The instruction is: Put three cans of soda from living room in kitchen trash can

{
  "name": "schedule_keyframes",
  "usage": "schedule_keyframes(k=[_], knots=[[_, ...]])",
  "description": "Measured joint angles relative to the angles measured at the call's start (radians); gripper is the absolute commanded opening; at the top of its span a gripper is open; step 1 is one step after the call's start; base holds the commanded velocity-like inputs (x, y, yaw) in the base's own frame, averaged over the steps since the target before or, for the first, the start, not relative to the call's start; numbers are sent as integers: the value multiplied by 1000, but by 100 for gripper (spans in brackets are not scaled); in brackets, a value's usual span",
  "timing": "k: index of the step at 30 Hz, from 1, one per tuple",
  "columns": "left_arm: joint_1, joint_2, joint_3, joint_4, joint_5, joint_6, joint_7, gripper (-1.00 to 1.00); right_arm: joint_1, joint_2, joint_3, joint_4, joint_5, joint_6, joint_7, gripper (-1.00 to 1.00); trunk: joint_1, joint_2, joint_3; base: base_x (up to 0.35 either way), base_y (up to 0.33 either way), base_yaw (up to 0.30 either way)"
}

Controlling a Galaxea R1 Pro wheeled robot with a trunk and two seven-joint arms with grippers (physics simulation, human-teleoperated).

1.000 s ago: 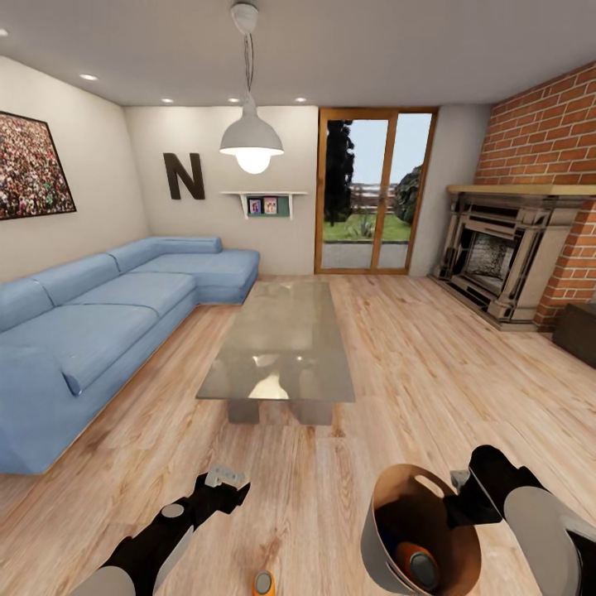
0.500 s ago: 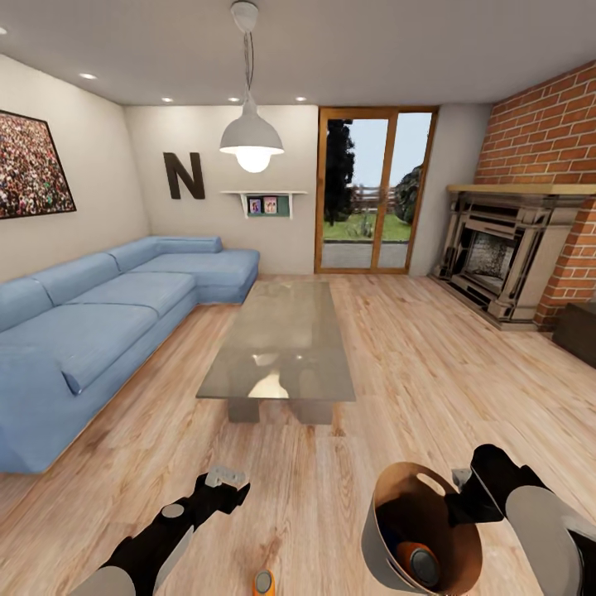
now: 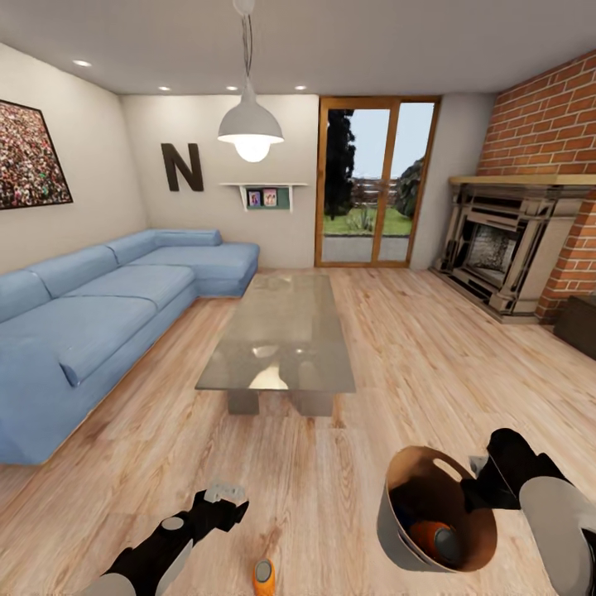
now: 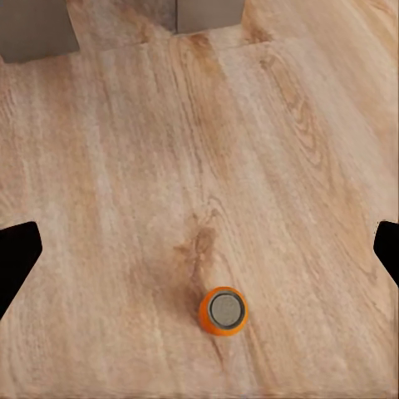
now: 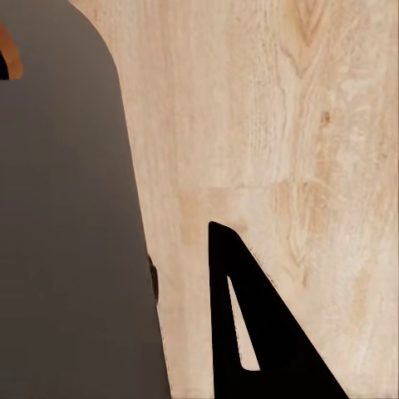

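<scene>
The orange soda can with its grey top (image 3: pixel 263 577) stands upright on the light wood plank floor (image 3: pixel 414 356), just ahead of the left gripper (image 3: pixel 225 495) and slightly toward the robot's right. In the left wrist view the can (image 4: pixel 223 310) sits between widely spread fingers, axis vertical. The left arm is nearer. The right gripper (image 3: pixel 480 476) pinches the rim of the tilted round brown-lined bin (image 3: pixel 396 530), an orange can (image 3: pixel 436 540) already inside.
</scene>
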Motion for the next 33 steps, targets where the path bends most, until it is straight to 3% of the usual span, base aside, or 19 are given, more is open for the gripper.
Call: schedule_keyframes(k=[5, 33], knots=[[0, -3, -1, 9, 0, -2, 1, 100, -29, -24, 5, -2, 10, 14, 24, -100, 19, -35, -23, 0, 0, 0], [0, -4, -2, 10, -3, -7, 0, 100, -92, -27, 11, -23, 8, 51, 29, -100, 127, -231, -155, 0, 0, 0]])
